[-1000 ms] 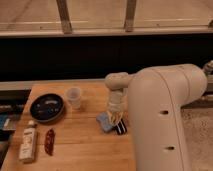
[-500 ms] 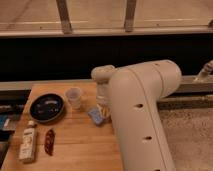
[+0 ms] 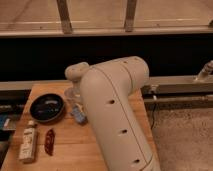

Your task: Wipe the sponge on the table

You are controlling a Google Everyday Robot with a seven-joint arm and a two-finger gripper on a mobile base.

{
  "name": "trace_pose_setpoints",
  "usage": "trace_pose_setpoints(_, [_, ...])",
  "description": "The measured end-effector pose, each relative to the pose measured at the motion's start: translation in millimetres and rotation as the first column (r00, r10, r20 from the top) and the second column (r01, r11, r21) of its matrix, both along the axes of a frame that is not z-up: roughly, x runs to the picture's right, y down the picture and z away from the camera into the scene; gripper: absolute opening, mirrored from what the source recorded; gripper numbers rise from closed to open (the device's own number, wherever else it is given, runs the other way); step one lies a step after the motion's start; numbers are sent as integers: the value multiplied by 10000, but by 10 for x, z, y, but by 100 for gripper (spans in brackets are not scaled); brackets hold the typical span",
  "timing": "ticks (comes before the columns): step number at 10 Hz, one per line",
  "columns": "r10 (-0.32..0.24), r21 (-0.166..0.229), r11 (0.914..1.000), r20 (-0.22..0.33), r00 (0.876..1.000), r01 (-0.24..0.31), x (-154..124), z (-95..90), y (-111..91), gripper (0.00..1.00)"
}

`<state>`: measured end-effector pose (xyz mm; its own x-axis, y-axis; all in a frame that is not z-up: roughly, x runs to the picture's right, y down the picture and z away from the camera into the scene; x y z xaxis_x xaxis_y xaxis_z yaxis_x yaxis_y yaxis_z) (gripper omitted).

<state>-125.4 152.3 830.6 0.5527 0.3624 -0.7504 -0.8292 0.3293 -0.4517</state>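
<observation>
The wooden surface [image 3: 75, 150] carries the sponge [image 3: 78, 116], with a dark bowl [image 3: 47, 107] just left of it. My tool is closed, partly hidden behind my arm [image 3: 115, 110] by the sponge.

Part of gripper: behind the robot's arm [image 3: 117, 107]

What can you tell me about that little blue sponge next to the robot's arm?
The sponge is a small blue-grey pad that looks soft. Nearly all of it shows. It lies on the light wooden table, just right of the black bowl. The big white arm is just right of the sponge. The gripper is shut and partly hidden behind that arm, so whether it grips or presses the sponge cannot be seen.
</observation>
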Motion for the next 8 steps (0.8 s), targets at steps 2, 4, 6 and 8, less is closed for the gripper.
trace_pose_setpoints(2, [-431, 4, 9991, 520, 9977, 432, -190, -241, 288, 0])
trace_pose_setpoints(4, [-303, -32, 9995, 506, 9983, 305, -89, -400, 501, 0])
trace_pose_setpoints(6, [202, -139, 9997, 238, 9995, -199, 260, -484, 642, 0])
trace_pose_setpoints(8, [819, -228, 9963, -216, 9964, -824, 674, -475, 661, 0])
